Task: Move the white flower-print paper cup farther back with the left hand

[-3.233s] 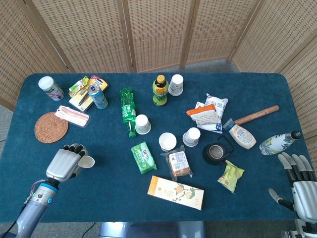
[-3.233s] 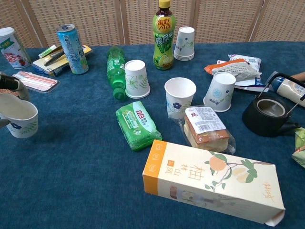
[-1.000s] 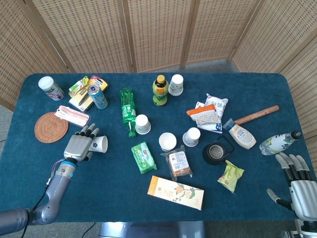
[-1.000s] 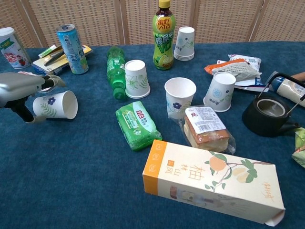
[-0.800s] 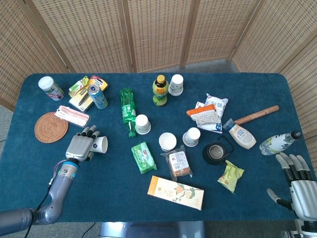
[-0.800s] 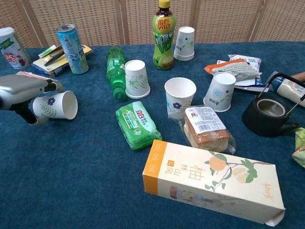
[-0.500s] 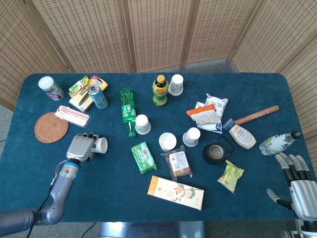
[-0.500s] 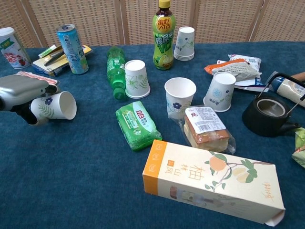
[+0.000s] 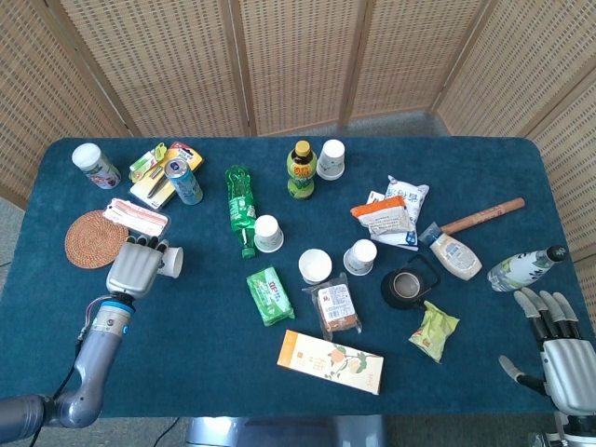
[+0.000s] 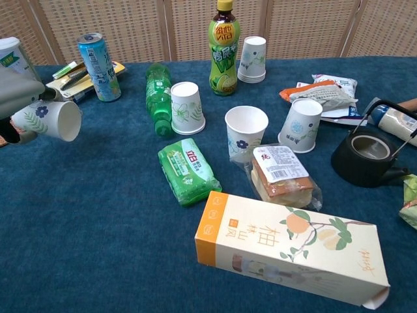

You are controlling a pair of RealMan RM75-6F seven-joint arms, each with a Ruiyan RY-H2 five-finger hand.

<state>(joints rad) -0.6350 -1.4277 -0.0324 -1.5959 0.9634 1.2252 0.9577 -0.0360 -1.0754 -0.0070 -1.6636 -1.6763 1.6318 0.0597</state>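
Sideways in the air, the white flower-print paper cup is held tipped over with its open mouth facing toward the middle of the table — the grey metal left hand is wrapped around its body, above the blue cloth-covered table near the left edge. Just behind the hand lies a flat red-and-white packet, and beside that, further left, a round woven rattan coaster. Behind these stand a blue drink can and a white lidded tub. Toward the centre, a green plastic bottle lies on its side next to an upturned white cup with a leaf print; a green wipes pack lies in front of them. At the near right corner, close to a bottle lying near the right edge — the grey right hand rests with its fingers spread, holding nothing.
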